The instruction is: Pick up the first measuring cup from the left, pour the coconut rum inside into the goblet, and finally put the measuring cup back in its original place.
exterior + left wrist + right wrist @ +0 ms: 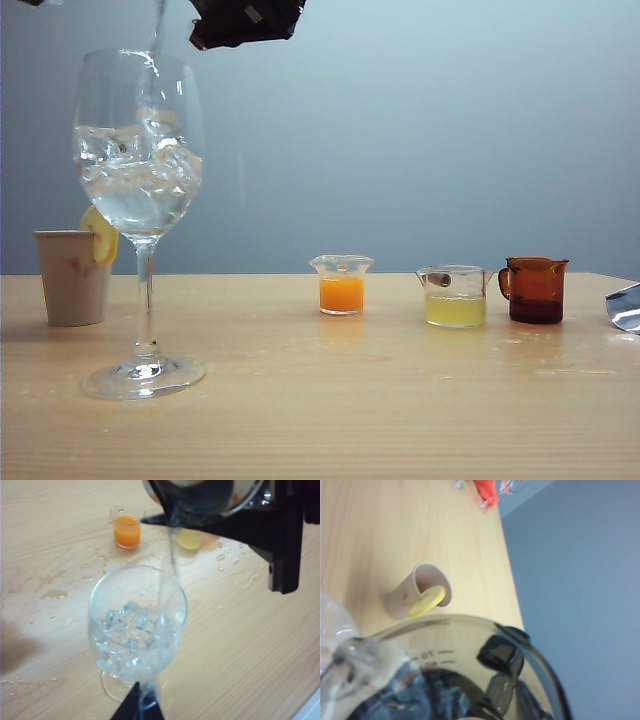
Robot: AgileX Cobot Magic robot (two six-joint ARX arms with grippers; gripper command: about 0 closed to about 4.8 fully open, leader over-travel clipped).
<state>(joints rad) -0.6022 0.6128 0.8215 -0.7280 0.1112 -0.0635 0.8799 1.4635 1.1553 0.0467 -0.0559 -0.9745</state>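
Note:
The goblet (pixel 140 150) stands at the left with ice cubes and clear liquid in its bowl; from above its rim (pixel 137 605) shows. My right gripper (pixel 245 20) is high above it, shut on the smoky measuring cup (pixel 200 495), which is tipped spout-down. A thin stream of coconut rum (pixel 167 575) falls from the spout into the bowl. In the right wrist view the cup's rim (pixel 445 625) with its scale marks fills the lower part of the frame. My left gripper (pixel 137 707) hovers well above the table, its dark fingers meeting in a point, holding nothing.
A beige paper cup (pixel 72 277) with a lemon slice stands left of the goblet. To the right are a cup of orange liquid (pixel 341 285), one of pale yellow liquid (pixel 455 296) and an amber handled cup (pixel 535 290). A silvery object (pixel 625 305) sits at the right edge. Wet spots (pixel 55 594) mark the table.

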